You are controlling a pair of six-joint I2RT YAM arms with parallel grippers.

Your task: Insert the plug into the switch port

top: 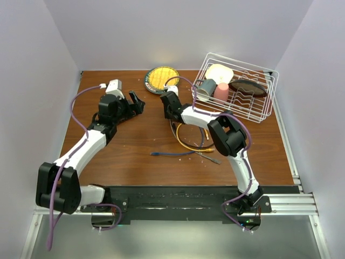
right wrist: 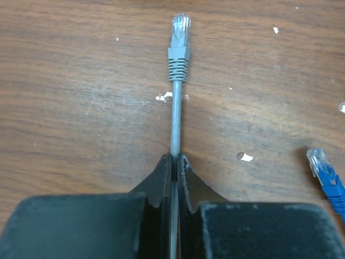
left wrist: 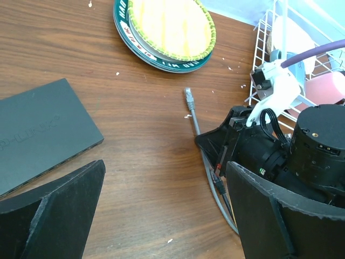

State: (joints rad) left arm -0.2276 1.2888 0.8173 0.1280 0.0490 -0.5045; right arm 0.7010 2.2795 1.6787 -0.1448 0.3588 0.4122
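Observation:
The grey cable's plug (right wrist: 180, 32) lies on the wooden table just ahead of my right gripper (right wrist: 176, 157), which is shut on the grey cable a little behind the plug. The plug also shows in the left wrist view (left wrist: 188, 97), pointing toward the plate. The flat black switch box (left wrist: 38, 135) lies at the left of that view; the ports on its long edge are too dim to make out. My left gripper (left wrist: 166, 167) is open and empty, high over bare wood between the box and the right gripper (left wrist: 210, 141). From above, both grippers (top: 136, 101) (top: 166, 100) sit mid-table.
A round yellow-centred plate (top: 161, 79) lies at the back centre. A white wire dish rack (top: 269, 73) with cups and dishes stands back right. A blue cable (top: 161, 154) and a yellow cable (top: 186, 144) lie loose mid-table; a blue plug (right wrist: 323, 167) lies right of my right gripper.

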